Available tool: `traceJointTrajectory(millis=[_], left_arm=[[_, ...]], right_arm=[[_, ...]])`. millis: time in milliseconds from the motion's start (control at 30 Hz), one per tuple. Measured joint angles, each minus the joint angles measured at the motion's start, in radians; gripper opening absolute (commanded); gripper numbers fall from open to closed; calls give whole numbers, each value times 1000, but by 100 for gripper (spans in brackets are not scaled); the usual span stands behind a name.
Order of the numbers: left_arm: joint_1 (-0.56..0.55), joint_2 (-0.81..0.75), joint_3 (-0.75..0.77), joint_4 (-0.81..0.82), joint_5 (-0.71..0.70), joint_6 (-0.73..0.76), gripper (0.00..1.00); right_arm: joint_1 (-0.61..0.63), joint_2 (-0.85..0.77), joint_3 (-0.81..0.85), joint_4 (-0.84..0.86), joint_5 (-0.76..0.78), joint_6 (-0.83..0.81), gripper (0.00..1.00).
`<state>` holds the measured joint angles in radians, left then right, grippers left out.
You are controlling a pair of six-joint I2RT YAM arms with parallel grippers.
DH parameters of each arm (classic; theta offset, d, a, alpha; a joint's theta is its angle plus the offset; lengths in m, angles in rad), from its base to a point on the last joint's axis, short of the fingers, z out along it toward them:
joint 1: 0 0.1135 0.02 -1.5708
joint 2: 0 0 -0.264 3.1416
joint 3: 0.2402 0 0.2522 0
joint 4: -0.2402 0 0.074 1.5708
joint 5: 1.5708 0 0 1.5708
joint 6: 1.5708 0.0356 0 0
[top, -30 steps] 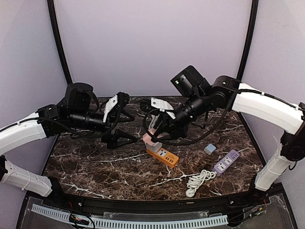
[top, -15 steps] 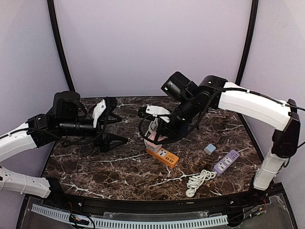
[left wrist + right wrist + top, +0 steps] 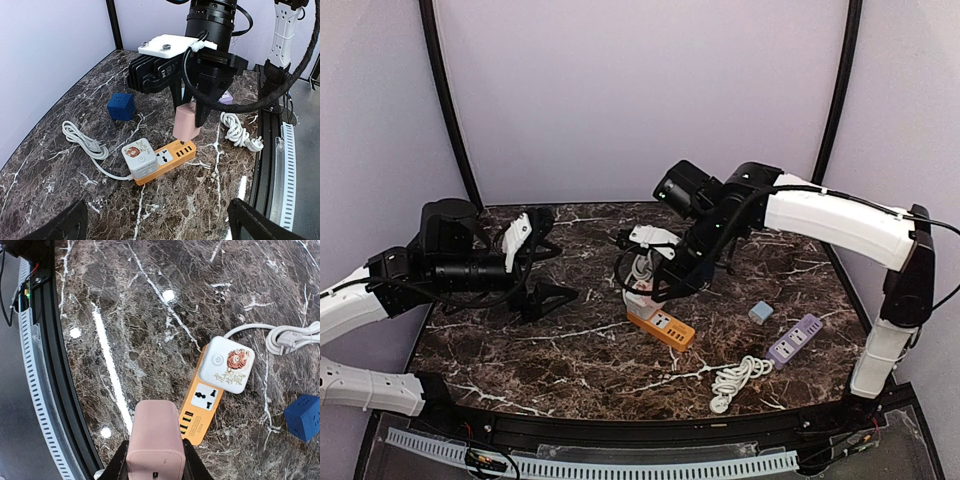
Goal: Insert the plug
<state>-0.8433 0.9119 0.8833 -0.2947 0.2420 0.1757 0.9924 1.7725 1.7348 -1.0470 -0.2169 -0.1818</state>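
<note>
My right gripper (image 3: 155, 462) is shut on a pink plug block (image 3: 155, 442) and holds it upright over the USB end of the orange power strip (image 3: 192, 426). In the left wrist view the pink plug (image 3: 187, 122) hangs with its prongs well above the orange strip (image 3: 175, 157); they do not touch. A white cube adapter (image 3: 139, 155) sits plugged in at the strip's other end. My left gripper (image 3: 552, 260) is open and empty, left of the strip (image 3: 665, 328) and apart from it.
A blue cube socket (image 3: 120, 106) and the strip's white cord (image 3: 82, 145) lie behind the strip. A purple power strip (image 3: 795, 340), a small light-blue block (image 3: 760, 312) and a coiled white cable (image 3: 738, 380) lie at the front right.
My left arm has drawn back to the left, away from the strip. My right arm's wrist has moved down, still holding the pink plug over the strip.
</note>
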Motion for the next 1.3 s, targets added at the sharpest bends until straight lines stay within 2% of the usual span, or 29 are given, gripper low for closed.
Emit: traceJointTrajectory(millis=[200,400,833,1033,1300], left_arm=[[0,0,0,-1,-32,-12,98],[0,3,0,-14,-59,-46,97],[0,3,0,-19,-111,-86,95],[0,-10,-1,-30,-130,-98,94],[0,-63,-28,-31,-154,-117,99]], right_arm=[[-10,10,-8,-11,91,55,0],[-24,92,35,-38,149,100,0],[-60,127,23,-63,166,105,0],[-64,192,32,-61,165,107,0],[-64,247,36,-55,167,109,0]])
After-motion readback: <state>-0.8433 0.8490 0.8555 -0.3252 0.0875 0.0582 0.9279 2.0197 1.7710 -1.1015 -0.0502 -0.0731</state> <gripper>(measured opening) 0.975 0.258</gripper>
